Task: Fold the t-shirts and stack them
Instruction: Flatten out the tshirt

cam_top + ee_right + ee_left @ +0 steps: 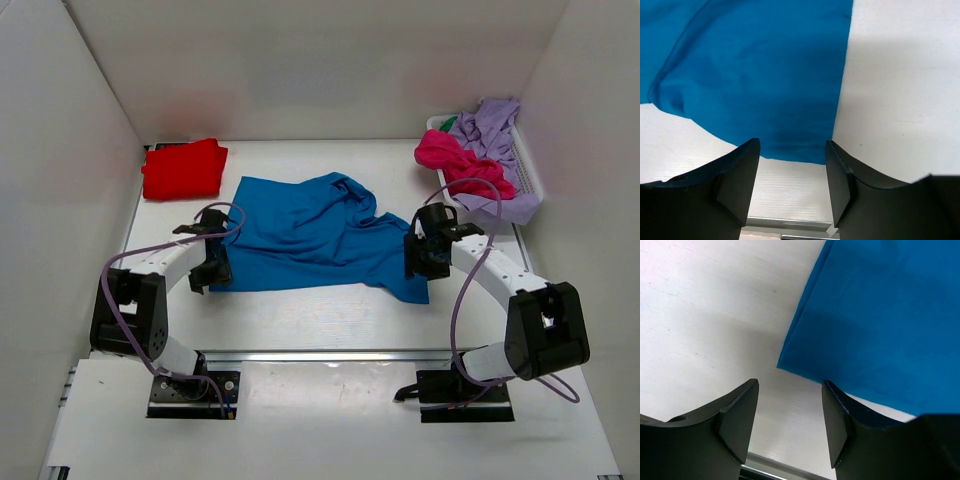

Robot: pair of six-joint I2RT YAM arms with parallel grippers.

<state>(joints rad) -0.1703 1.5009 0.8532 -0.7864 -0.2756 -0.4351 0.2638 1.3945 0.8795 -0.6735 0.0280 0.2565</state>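
1. The bright blue soft cloth t-shirt (320,235) is spread across the middle of the white tabletop (300,320). Its near hem lies flat, but the far-right part is bunched into folds.
2. The left gripper (790,390) hovers at the shirt's near-left corner. Its jaws are parted wide and hold nothing, and the blue corner lies just ahead of the fingertips.
3. The right gripper (792,150) mirrors it at the near-right corner, jaws apart and empty. The hem's corner shows in the gap, flat on the tabletop and not pinched.
4. With one arm at each hem corner, this looks like squaring the cloth up so a fold can run straight.
5. The red cloth t-shirt (183,168) sits folded in the far-left corner, probably as the base of the stack.
6. The magenta pink shirt (455,160) and the lilac shirt (495,135) are heaped in the white slatted plastic basket (530,172) at far right, waiting their turn.
7. My read is that the blue shirt's fold has not yet started, and the rumpled far side needs smoothing first.
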